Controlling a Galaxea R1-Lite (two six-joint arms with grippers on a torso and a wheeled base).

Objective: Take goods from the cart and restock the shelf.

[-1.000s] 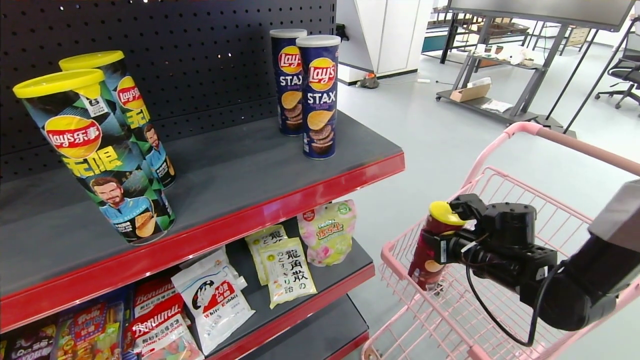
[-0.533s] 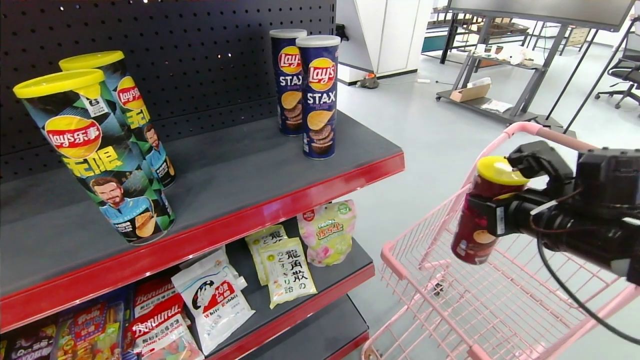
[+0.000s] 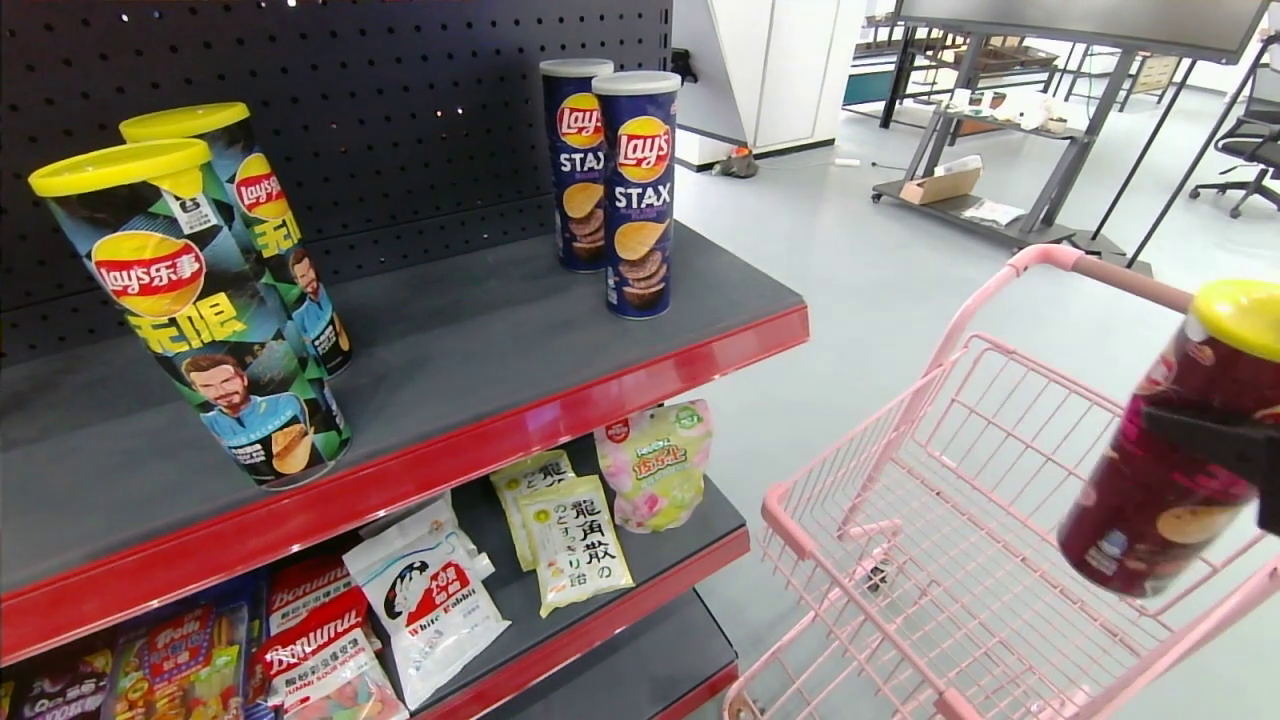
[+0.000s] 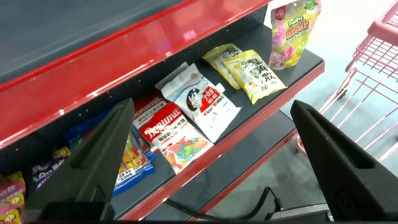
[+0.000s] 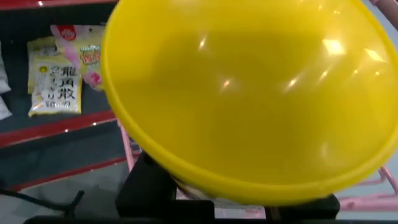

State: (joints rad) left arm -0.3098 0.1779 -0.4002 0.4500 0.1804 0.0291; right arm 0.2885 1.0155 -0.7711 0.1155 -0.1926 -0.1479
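While the maroon chip can [image 3: 1140, 520] hangs above the pink cart [image 3: 985, 345] at the three o'clock edge of the head view, the right gripper [image 3: 1225, 445] has its fingers clamped across the can's middle, one dark finger showing as a band over the label. The can's long axis is near upright, the yellow lid [image 5: 249, 93] tipped toward one o'clock and the base toward seven.

The bare grey stretch of the top shelf [image 3: 470, 350] lies at about ten o'clock from the can, well apart from it, between the two green chip cans [image 3: 190, 300] at nine o'clock and the two blue chip cans [image 3: 640, 190] at twelve. The coming carry would have to clear the shelf's red front lip [image 3: 600, 385] and keep the can standing.

The right arm is plainly the one to place. The left gripper [image 4: 214, 152] hangs low with its fingers wide apart, holding nothing, facing the snack bags [image 4: 199, 102] on the lower shelf.
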